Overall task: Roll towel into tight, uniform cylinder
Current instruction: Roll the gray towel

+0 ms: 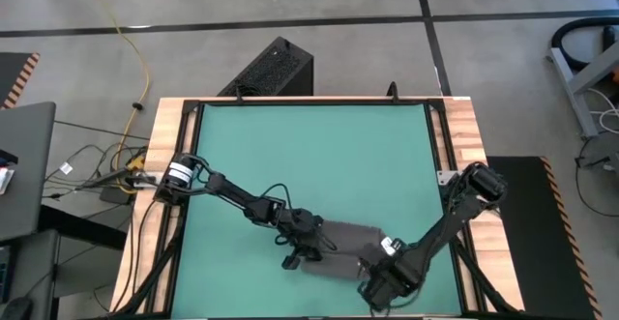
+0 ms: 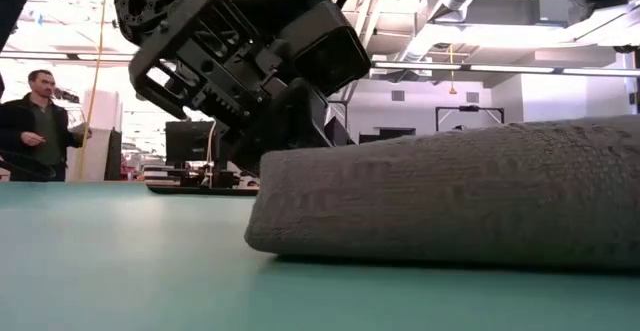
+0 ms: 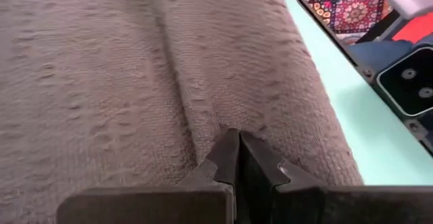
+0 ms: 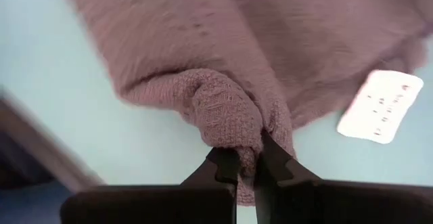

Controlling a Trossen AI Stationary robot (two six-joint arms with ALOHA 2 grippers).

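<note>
1. While we are working at the green mat's (image 1: 319,156) near edge, our right gripper (image 4: 247,162) is pinching a bunched corner of the towel (image 1: 343,247) beside its white tag (image 4: 380,107).
2. Our left gripper (image 3: 238,143), fingers closed and empty, is pressing into the towel's soft, limp weave.
3. We are judging corners best for gripping.

Lighting: even, bright, from overhead; ceiling strip lights (image 2: 440,66) showed in the low view, glaring pale against the room behind. Shadows: faint and soft on the green mat (image 1: 319,156). Focus: low view sharp on the towel (image 2: 450,196), background softer. Right wrist view blurred, worst toward the edges; white tag (image 4: 380,107) washed out. Left wrist view soft throughout.
</note>
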